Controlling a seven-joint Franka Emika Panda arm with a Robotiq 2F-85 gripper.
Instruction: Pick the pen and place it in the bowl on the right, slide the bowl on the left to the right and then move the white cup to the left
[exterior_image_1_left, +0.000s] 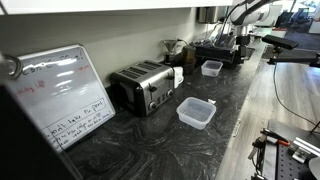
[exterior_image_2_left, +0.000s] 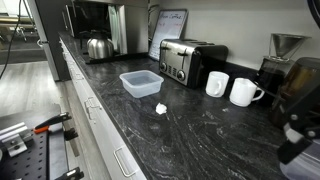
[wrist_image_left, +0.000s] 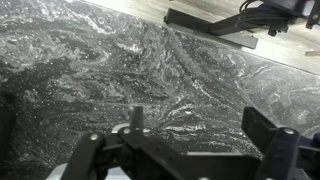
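Pincer (wrist_image_left: 178, 152) is open: fingers (wrist_image_left: 272, 145) spread wide, nothing btw them. In wrist view it hangs low over the dark marbled bench (wrist_image_left: 120, 70). A pale shape sits right under it at the frame's lower edge; can't tell what it is. Ahead of pincer: bare bench, then the bench edge, then wood floor (wrist_image_left: 300, 45) w/ a dark frame (wrist_image_left: 215, 22) on it.

In an exterior view the white arm (exterior_image_1_left: 245, 12) is at the far end of the bench; the pincer itself isn't clear there. Closest to pincer is a translucent plastic tub (exterior_image_1_left: 211, 68), just beside the black coffee machines (exterior_image_1_left: 215, 50). The second tub (exterior_image_1_left: 196, 112) is further from pincer, well apart from the first, toward the bench's front edge; it shows in both exterior views (exterior_image_2_left: 141, 83). A small white scrap (exterior_image_2_left: 160, 108) lies on the bench near that second tub, on its pincer side.

White cup (exterior_image_2_left: 217, 84) stands upright just beside the chrome toaster (exterior_image_2_left: 186, 60), back by the wall. A twin cup (exterior_image_2_left: 245, 92) is next to it on the pincer side, w/ a funnel-top grinder (exterior_image_2_left: 285, 60) beyond. Past the toaster, away from pincer: whiteboard (exterior_image_2_left: 168, 30) leaning on the wall, then a kettle (exterior_image_2_left: 97, 46).

Pen: can't make it out in any view.
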